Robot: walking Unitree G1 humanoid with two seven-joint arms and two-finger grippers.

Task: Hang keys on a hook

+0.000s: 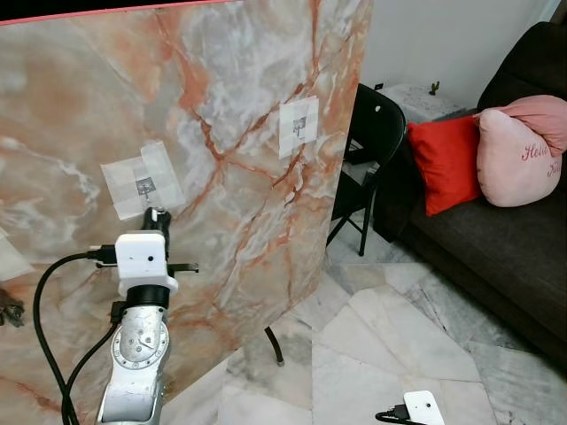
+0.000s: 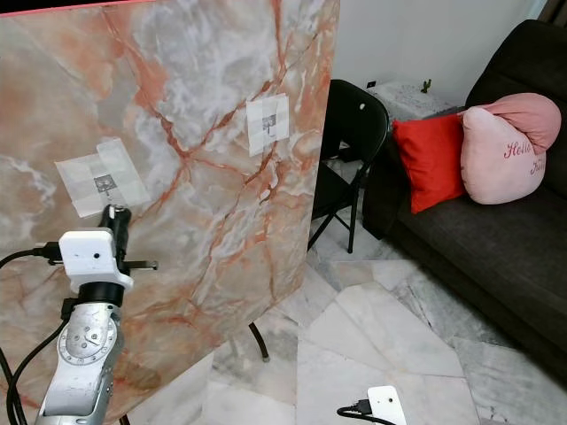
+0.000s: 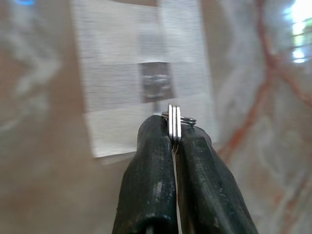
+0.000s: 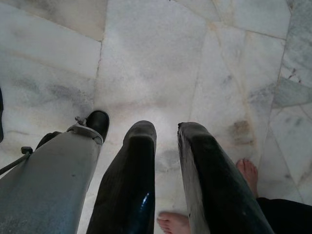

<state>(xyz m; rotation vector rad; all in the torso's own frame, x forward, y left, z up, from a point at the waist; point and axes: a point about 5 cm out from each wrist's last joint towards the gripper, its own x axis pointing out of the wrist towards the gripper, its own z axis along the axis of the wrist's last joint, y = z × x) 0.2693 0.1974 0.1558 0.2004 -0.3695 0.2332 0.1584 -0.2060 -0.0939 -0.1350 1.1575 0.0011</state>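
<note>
Two left fingers (image 3: 148,161) pinch the key ring (image 3: 174,122); pillow (image 1: 518,159) reads perhaps "Hello".

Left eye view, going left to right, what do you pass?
Left gripper → taped hook → black chair → red cushion → pink pillow

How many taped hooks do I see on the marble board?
2. One taped hook is right above the left gripper, which pinches the key ring. The other taped hook sits higher, near the marble board's right edge. More may lie beyond the frame.
</note>
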